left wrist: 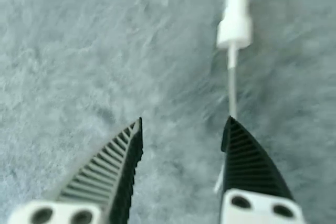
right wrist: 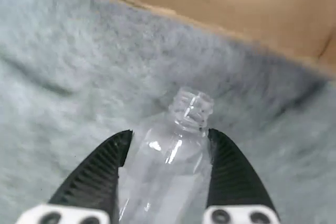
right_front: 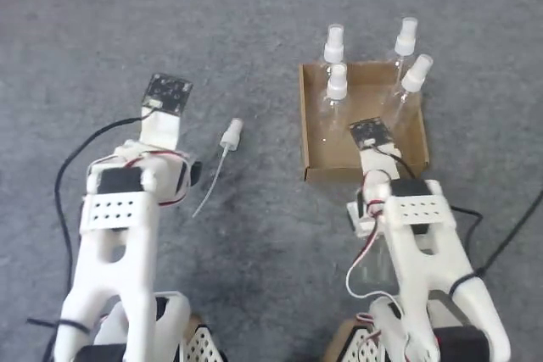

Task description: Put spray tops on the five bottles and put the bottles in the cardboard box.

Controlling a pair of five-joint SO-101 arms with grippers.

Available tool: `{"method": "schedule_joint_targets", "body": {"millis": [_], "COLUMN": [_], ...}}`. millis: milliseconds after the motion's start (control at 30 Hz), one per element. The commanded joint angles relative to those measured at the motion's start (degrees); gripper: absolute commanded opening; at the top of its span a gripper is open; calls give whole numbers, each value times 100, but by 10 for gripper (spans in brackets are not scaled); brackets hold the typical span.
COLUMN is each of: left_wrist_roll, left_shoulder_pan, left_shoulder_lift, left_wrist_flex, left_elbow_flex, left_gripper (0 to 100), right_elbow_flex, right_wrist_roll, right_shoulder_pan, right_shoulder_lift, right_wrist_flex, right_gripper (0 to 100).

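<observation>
Toward the table's (right_front: 254,243) near right edge, right gripper (right wrist: 169,134) clamped on an uncapped clear bottle (right wrist: 181,153), open neck aimed at the cardboard box (right wrist: 220,3). Left of centre, left gripper (left wrist: 184,120) spread wide, empty. Just beyond it, loose spray top (left wrist: 234,22) flat on the table: dip tube trailing back beside one finger, head farthest. Nearest the left arm. Toward the far right, four capped bottles (right_front: 337,82) upright in the box.
</observation>
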Motion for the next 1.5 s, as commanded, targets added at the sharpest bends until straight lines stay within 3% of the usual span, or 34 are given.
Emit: {"method": "schedule_joint_targets", "body": {"millis": [0, 100, 167, 333, 533, 833, 1067, 1267, 1467], "left_wrist_roll": [343, 519, 633, 941, 1116, 1310, 1310, 1301, 1275], "left_shoulder_pan": [352, 589, 712, 1011, 1134, 1196, 1178, 1169, 1178], "left_shoulder_lift": [53, 633, 1310, 3226, 5389, 7534, 7657, 7024, 5688], "left_wrist_flex": [264, 264, 255, 255, 308, 1354, 2101, 2629, 2365], "left_elbow_flex": [-646, -1059, -1464, -3046, -5086, -7336, -7829, -7776, -6316], "left_gripper": [224, 224, 224, 224, 168, 156, 17, 12, 12], "right_elbow_flex": [-413, -422, -422, -396, -378, -229, -229, -246, -281], "right_wrist_roll": [2321, 3253, 3455, 3657, 3798, 3851, 3824, 3824, 3543], "right_shoulder_pan": [426, 743, 1015, 1464, 1833, 1886, 1886, 1886, 1886], "right_shoulder_lift": [-57, -48, -48, -4, -4, -48, -57, -57, -66], "right_wrist_flex": [-92, -92, -119, -84, -75, -84, -84, -84, 92], "right_gripper": [50, 50, 50, 56, 204, 235, 235, 235, 235]}}
